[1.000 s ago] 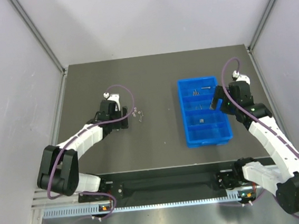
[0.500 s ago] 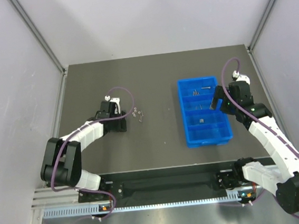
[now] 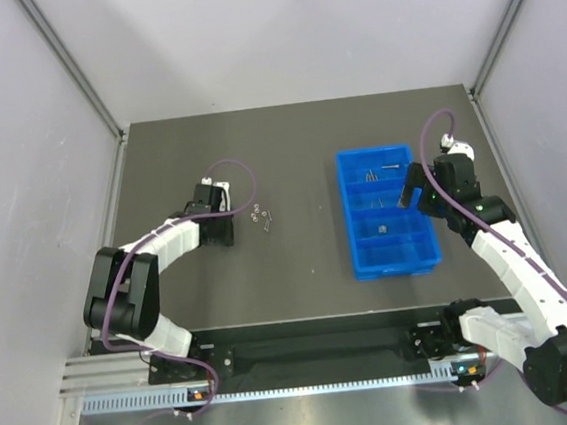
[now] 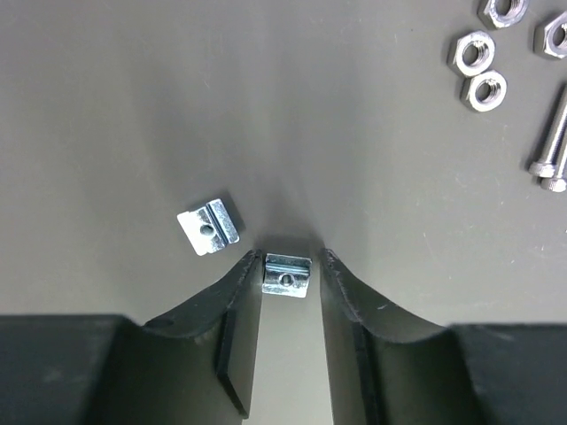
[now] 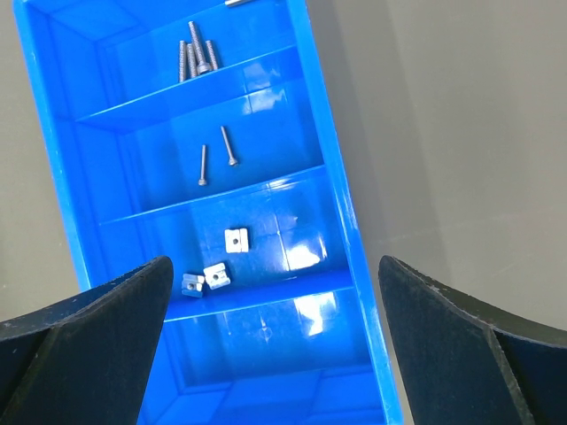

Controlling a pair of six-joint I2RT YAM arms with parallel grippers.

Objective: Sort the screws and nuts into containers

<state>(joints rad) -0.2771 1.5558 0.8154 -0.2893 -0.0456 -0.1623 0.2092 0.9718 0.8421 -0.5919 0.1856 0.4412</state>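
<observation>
In the left wrist view my left gripper (image 4: 289, 266) is low over the table, its jaws narrowed around a small square nut (image 4: 286, 274). The left jaw touches the nut and a thin gap shows at the right jaw. A second square nut (image 4: 208, 227) lies just to the left. Hex nuts (image 4: 483, 91) and screws (image 4: 554, 146) lie at the upper right. My right gripper (image 5: 275, 274) is wide open and empty above the blue tray (image 5: 53, 177). The tray holds screws (image 5: 197, 53) in two compartments and square nuts (image 5: 236, 239) in a third.
In the top view the blue tray (image 3: 347, 216) lies right of centre, with the loose hardware (image 3: 262, 216) left of centre beside my left gripper (image 3: 217, 229). My right gripper (image 3: 409, 190) hangs over the tray's right side. Grey walls ring the dark table.
My left gripper has moved down a little and partly closed and its arm has swung inward. The right arm has not moved.
</observation>
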